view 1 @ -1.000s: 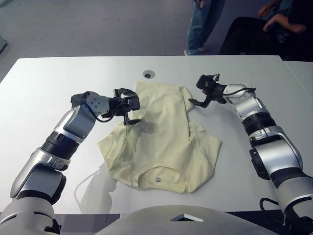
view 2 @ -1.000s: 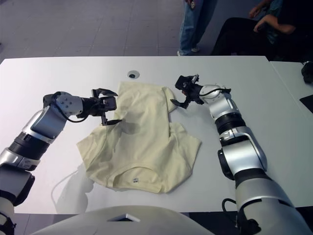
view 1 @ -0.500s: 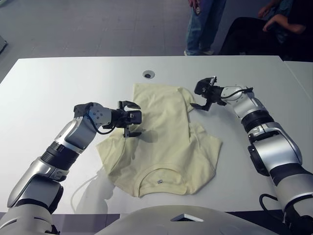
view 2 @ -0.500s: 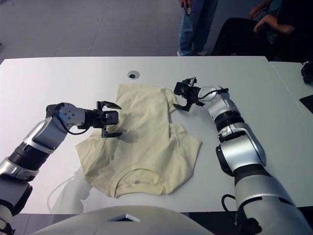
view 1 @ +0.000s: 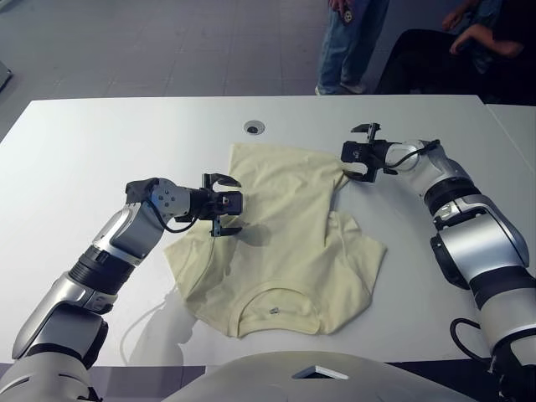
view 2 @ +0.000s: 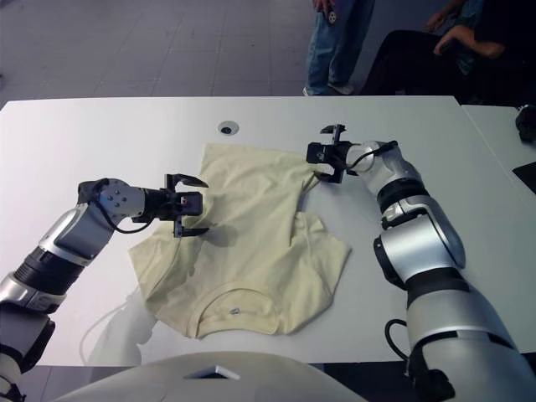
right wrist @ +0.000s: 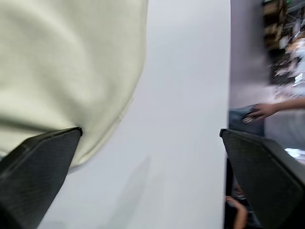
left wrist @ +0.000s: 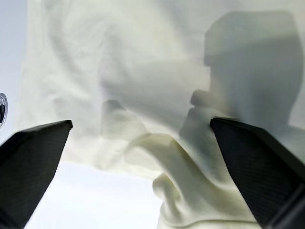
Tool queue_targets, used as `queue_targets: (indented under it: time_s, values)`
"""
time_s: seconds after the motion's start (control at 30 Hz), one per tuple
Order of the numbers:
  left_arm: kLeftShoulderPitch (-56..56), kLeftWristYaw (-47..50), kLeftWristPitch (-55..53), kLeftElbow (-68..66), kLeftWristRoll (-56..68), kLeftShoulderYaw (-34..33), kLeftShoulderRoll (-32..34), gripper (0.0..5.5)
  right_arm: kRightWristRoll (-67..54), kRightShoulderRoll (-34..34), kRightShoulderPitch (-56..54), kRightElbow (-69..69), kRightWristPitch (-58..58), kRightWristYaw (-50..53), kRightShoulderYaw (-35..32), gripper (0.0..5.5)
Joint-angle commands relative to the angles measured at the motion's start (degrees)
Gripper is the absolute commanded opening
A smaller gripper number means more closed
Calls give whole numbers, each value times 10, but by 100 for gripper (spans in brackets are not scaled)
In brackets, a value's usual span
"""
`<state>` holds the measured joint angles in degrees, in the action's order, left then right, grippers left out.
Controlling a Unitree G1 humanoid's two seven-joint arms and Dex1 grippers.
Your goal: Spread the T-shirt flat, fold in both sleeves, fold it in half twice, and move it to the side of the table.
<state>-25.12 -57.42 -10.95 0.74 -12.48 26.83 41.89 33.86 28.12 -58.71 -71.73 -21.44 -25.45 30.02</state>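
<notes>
Left gripper [view 1: 234,205] and right gripper [view 1: 353,152] gape wide at the rumpled cream T-shirt [view 1: 285,243].

The pale-yellow T-shirt [view 1: 280,230] lies crumpled mid-table, collar toward the robot, hem at the far side, its right part spread outward and creased.

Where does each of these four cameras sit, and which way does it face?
Left eye view: on the head, facing forward and down at the table and T-shirt; both arms, left gripper and right gripper show.
Right eye view: beside it, same scene and arms.
Left wrist view: on the left wrist, facing wrinkled cloth between its open fingers.
Right wrist view: on the right wrist, facing the shirt's edge and table between its fingers.
Shared: all four see the T-shirt.
</notes>
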Motion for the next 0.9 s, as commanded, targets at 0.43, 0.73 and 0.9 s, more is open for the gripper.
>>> queue_targets:
  time_s: [0.43,0.73,0.9]
  values:
    - [28,-17,-18,-8,-30,28,-10,540,-66,14,-43,-22,-11,-83,-73,539]
    - [33,-18,-22,-2,-28,20,-4,540,-153,77,28,130,106,-376,-112,539]
    - [34,-20,-24,2,-28,19,-3,540,-173,82,93,256,158,-421,-115,539]
